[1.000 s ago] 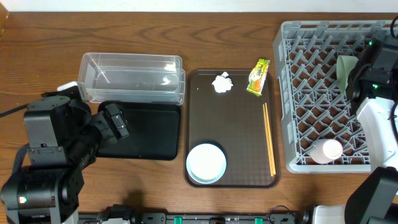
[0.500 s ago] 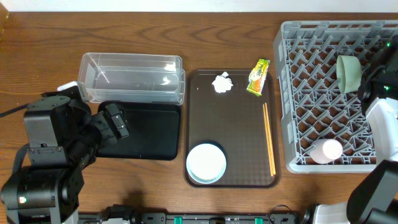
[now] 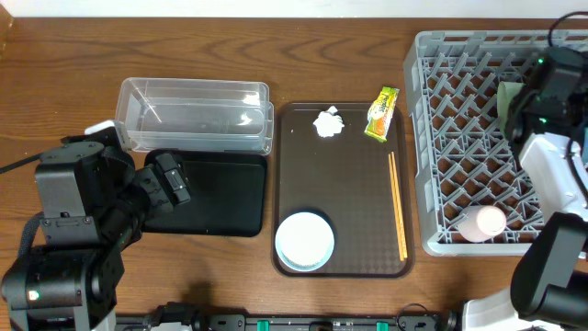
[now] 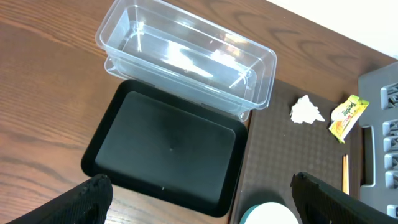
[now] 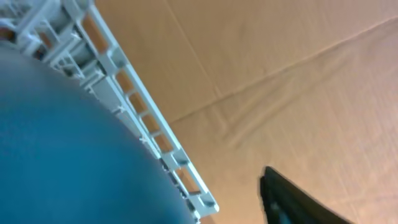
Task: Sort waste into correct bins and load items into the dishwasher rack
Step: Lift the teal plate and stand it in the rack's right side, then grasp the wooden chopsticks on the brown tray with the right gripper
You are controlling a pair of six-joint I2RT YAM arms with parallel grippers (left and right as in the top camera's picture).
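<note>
A mint-green bowl stands on edge among the pegs of the grey dishwasher rack. My right gripper is right beside it, jaws apart. In the right wrist view one dark finger stands clear of a blurred blue-green surface by the rack's rim. A pink cup lies in the rack's near corner. The tissue wad, yellow-green wrapper, chopsticks and a white bowl with a bluish rim sit on the brown tray. My left gripper hangs open above the black tray.
The clear tub stands just behind the black tray on the left. The brown tray fills the middle, the rack the right edge. My left arm's bulky body sits at the near left.
My right gripper has gone from shut to jaws apart beside the mint-green bowl, which stayed put in the rack. The right arm swung right, then back. The left arm stayed still.
</note>
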